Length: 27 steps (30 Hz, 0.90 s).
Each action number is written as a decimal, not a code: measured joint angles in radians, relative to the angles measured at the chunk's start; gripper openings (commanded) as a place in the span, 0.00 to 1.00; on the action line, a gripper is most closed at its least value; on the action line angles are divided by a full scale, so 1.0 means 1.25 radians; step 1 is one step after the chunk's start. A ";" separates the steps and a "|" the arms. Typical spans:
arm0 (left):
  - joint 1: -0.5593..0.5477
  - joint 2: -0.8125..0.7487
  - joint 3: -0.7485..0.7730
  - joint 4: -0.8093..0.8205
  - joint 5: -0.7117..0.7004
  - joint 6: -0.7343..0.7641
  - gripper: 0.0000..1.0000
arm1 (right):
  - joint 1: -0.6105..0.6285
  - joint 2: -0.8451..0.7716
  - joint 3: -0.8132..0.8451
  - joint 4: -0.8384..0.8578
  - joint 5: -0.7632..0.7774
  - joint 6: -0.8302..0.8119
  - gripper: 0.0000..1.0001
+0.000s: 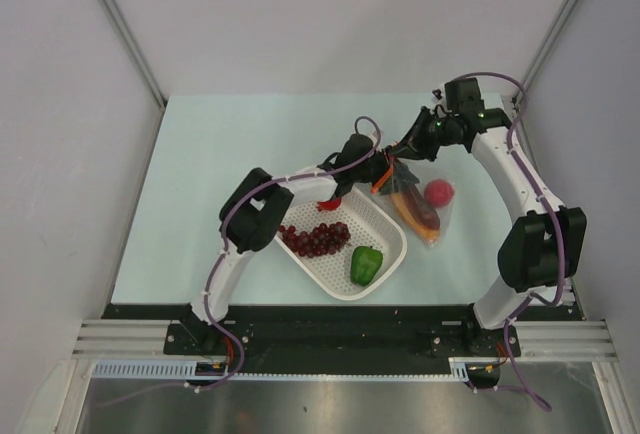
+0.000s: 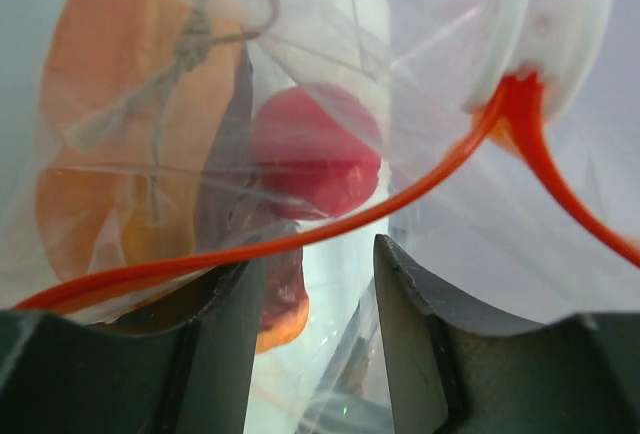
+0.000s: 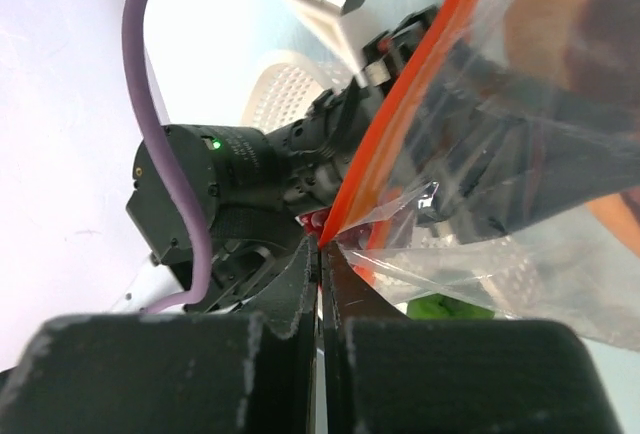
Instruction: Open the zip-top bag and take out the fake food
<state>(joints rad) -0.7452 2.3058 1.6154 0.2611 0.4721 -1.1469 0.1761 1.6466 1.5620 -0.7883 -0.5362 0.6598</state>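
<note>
Pinching bag (image 1: 430,209) rim w/ R tool (image 3: 322,259), closed tight on it; poising L tool (image 2: 312,266), half-open & empty, at mouth; aiming past strip (image 2: 300,241) for red fruit (image 2: 315,149).

Overhead, plus wrist close-ups sharing bag (image 2: 330,64)

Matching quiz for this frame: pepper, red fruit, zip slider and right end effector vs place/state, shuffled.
1 pepper
2 red fruit
3 slider
4 right end effector

A inside the bag
B shut on the bag's edge
C in the basket
D on the orange strip

Pairs: 1-C, 2-A, 3-D, 4-B
</note>
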 measured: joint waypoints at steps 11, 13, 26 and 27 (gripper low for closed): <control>0.000 0.039 0.010 0.052 0.005 -0.047 0.50 | -0.024 0.043 0.026 -0.054 0.005 -0.037 0.47; 0.001 0.039 0.003 0.057 0.010 -0.047 0.50 | -0.068 0.024 0.017 -0.061 0.020 -0.043 0.47; 0.005 0.039 -0.009 0.055 0.053 -0.046 0.58 | -0.308 -0.002 -0.049 -0.143 0.265 -0.110 0.33; 0.005 0.040 -0.009 0.054 0.053 -0.046 0.58 | -0.308 0.016 -0.050 -0.139 0.268 -0.110 0.34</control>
<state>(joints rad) -0.7391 2.3554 1.6047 0.3286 0.5388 -1.2041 -0.2089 1.6665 1.4994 -0.9615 -0.2016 0.5224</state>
